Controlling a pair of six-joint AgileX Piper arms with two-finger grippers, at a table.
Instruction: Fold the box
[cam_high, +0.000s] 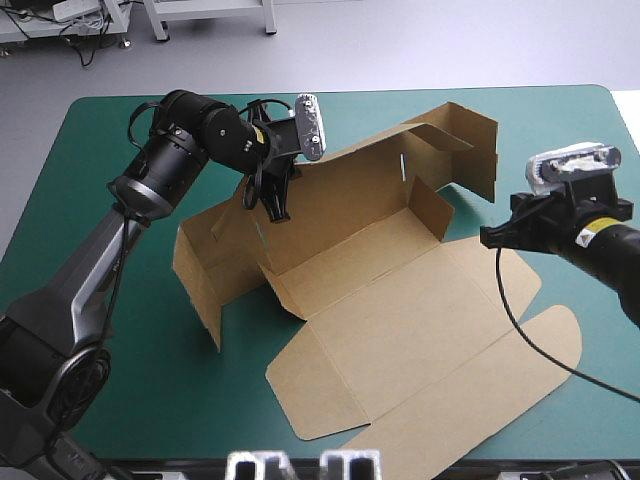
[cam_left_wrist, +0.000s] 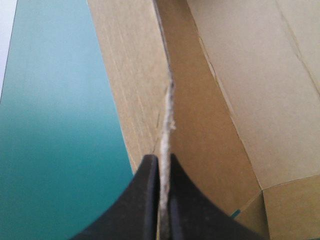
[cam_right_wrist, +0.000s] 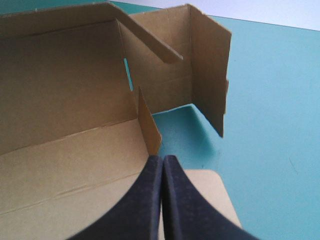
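Note:
The brown box (cam_high: 400, 310) lies partly formed in the middle of the table. Its long back wall stands upright, the end panels at both ends are raised, and the lid lies flat toward the near edge. My left gripper (cam_high: 276, 208) reaches down onto the back wall's top edge near its left end. In the left wrist view it (cam_left_wrist: 164, 161) is shut on that board edge (cam_left_wrist: 169, 105). My right gripper (cam_high: 487, 238) hovers over the box's right end, shut with nothing held. In the right wrist view it (cam_right_wrist: 162, 160) points at a small upright flap (cam_right_wrist: 149, 127), above a rounded flap (cam_right_wrist: 212, 195).
The teal-green cover (cam_high: 110, 330) shows on all sides of the box. The raised right end panel (cam_high: 470, 145) stands near the table's far right part. The lid's rounded flaps (cam_high: 545, 335) reach close to the near right edge.

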